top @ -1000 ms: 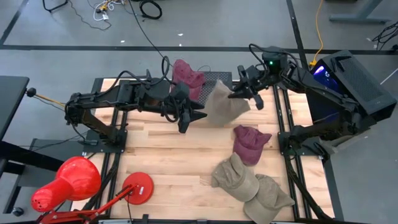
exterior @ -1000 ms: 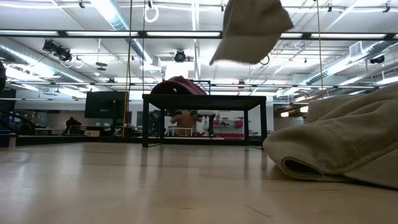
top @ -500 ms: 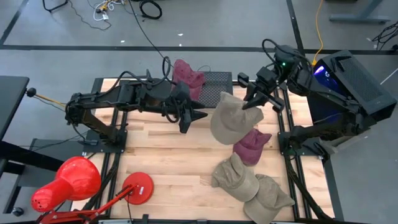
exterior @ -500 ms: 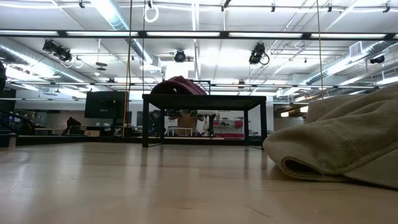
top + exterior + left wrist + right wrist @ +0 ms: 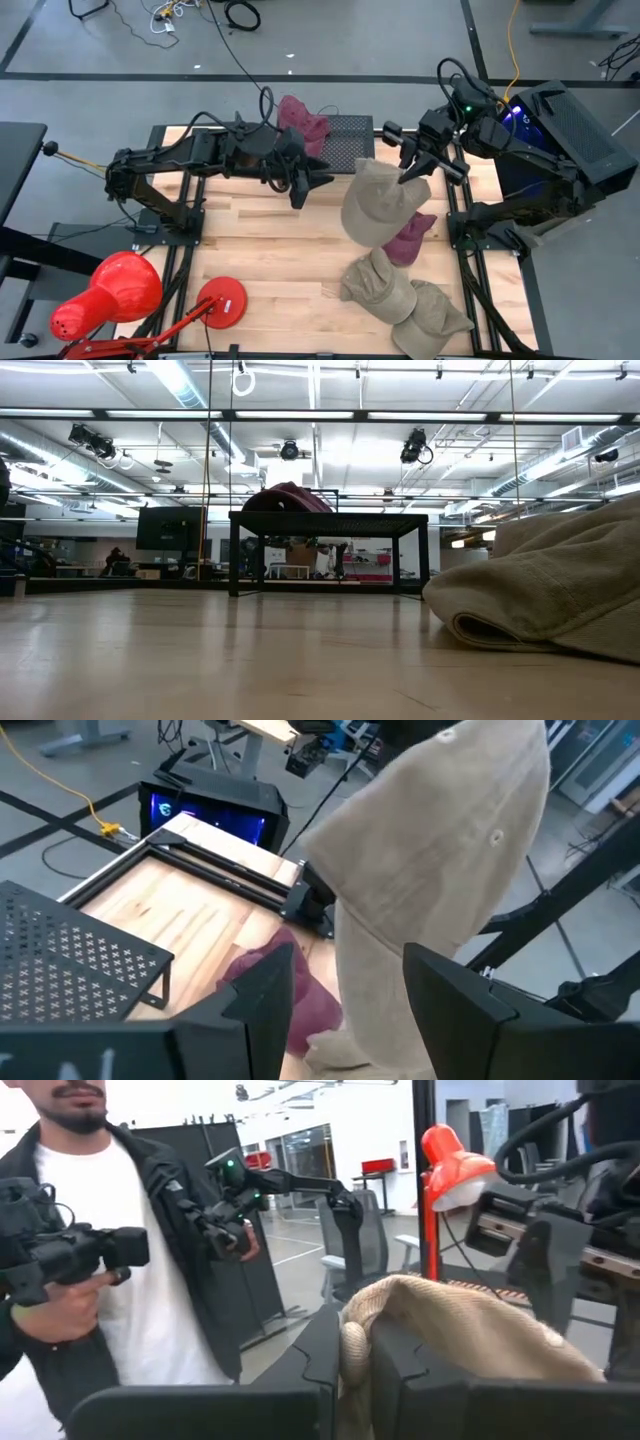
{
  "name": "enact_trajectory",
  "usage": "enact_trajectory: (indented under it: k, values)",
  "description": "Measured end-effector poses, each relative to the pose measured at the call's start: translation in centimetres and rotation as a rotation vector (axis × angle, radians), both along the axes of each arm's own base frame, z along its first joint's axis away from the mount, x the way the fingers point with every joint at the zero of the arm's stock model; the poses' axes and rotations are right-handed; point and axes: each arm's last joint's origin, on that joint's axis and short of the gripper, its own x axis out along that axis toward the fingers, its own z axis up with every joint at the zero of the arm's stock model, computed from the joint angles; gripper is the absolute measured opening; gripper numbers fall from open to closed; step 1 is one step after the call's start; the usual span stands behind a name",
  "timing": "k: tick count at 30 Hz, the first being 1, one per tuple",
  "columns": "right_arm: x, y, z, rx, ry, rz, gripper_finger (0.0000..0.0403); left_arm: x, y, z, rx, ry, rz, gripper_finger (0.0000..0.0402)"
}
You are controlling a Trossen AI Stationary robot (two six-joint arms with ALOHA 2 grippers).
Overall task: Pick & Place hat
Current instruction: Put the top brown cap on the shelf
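Pinched only by a fold in the right gripper point(image 5: 413, 172), the tan hat point(image 5: 378, 200) dangles above the tabletop's right side and could slip, while the left gripper point(image 5: 318, 182) waits spread.

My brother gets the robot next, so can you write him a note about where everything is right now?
Right gripper: jaws shut on a tan hat, hanging in the air over the table's right side.
Left gripper: jaws open, empty, waiting near the middle.
Done: one maroon hat lies on the black rack at the back.
Left: the held hat is not yet set down. Another maroon hat and two tan hats lie on the table.
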Motion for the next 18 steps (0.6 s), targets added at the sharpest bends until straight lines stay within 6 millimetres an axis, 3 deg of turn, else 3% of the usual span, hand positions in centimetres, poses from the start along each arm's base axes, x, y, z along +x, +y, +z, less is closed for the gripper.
enact_trajectory:
  k: [6,18]
  values:
    - [0.0,0.0,0.5,-0.015,-0.053,-0.024,0.0022,0.0,0.0,-0.1,-0.046,0.0,0.022,0.0193]
    - [-1.5,0.4,3.5,-0.042,-0.286,-0.001,0.0022,0.1,0.4,0.3,-0.113,-0.042,0.051,0.0193]
